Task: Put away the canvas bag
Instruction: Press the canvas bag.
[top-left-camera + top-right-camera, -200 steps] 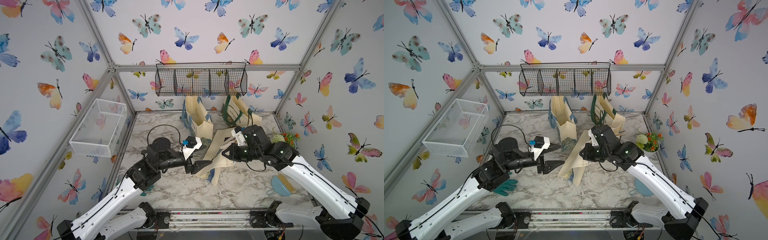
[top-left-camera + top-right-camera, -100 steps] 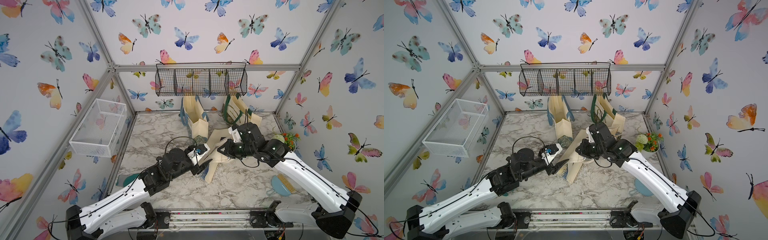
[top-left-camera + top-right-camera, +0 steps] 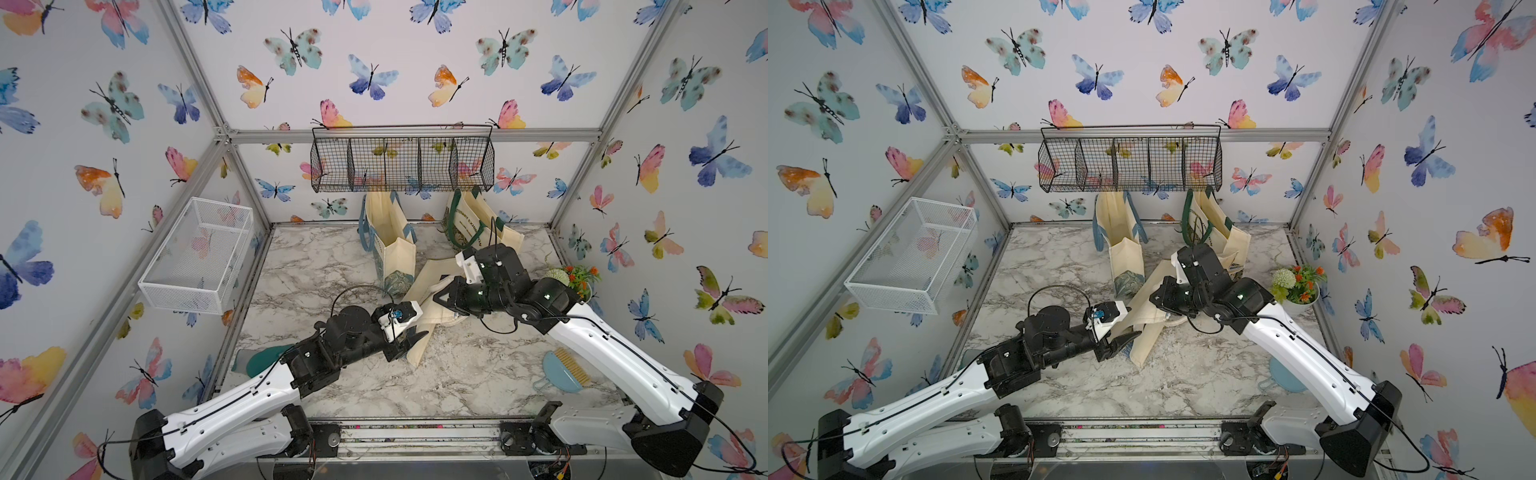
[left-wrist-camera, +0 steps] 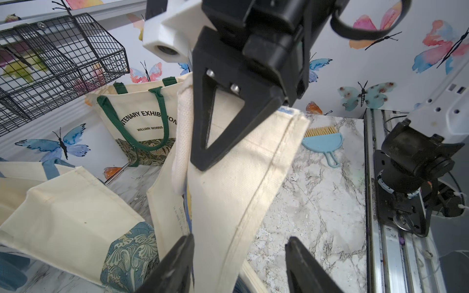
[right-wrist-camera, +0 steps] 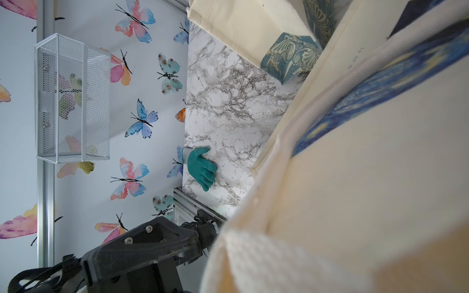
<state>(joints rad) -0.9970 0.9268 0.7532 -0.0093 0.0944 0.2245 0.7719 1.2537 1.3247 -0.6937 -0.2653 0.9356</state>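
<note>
Canvas bag (image 3: 430,286): limp cream cloth with a stitched hem and a blue print on one face. It hangs mid-bench (image 3: 478,374), lower corner down near the marble, floppy enough to fold or swing.
Blue-handled bag (image 3: 395,249): stands just beside, boxy, with a leaf print at its base. A swinging corner could tip it!
Right hand (image 3: 439,300): pinched tight on the top hem by the webbing strap (image 4: 181,137). It's a thin bite, so cloth may slide out.
Left hand (image 4: 238,244): jaws apart, straddling the lower seam. Off-centre, it catches one layer or nothing.
</note>
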